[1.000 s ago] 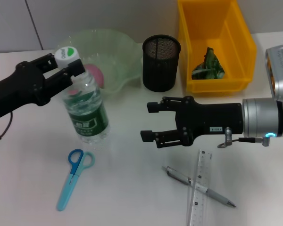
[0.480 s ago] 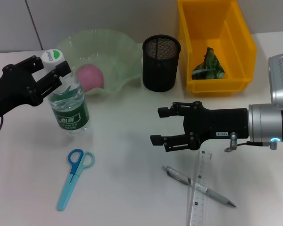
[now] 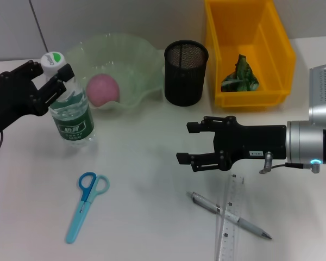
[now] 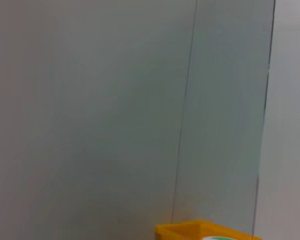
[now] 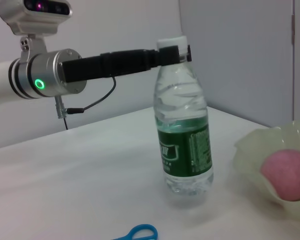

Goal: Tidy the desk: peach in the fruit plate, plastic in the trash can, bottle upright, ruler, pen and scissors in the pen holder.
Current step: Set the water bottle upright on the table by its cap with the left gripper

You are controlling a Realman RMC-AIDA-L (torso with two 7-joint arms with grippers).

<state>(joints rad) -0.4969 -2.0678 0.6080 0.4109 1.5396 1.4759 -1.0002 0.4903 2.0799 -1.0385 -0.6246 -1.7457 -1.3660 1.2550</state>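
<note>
The bottle (image 3: 71,118) hangs slightly tilted just above the desk (image 3: 146,185) at the left, in front of the fruit plate (image 3: 131,54). My left gripper (image 3: 53,81) is shut on its neck just under the white cap. The right wrist view shows the bottle (image 5: 186,145) held just above the desk with the left gripper (image 5: 172,54) at its neck. The peach (image 3: 102,89) lies in the fruit plate. My right gripper (image 3: 186,143) is open and empty above mid-desk. The scissors (image 3: 86,204), ruler (image 3: 232,190) and pen (image 3: 207,203) lie flat in front. The pen holder (image 3: 186,73) looks empty.
The yellow trash can (image 3: 271,49) at the back right holds a green plastic scrap (image 3: 240,73). The pen lies across the ruler, just below the right gripper. The peach (image 5: 287,175) and a scissors handle (image 5: 140,232) show in the right wrist view.
My left gripper has carried the bottle left and back, and it now hangs just above the desk beside the fruit plate. My right gripper has drawn back slightly to the right.
</note>
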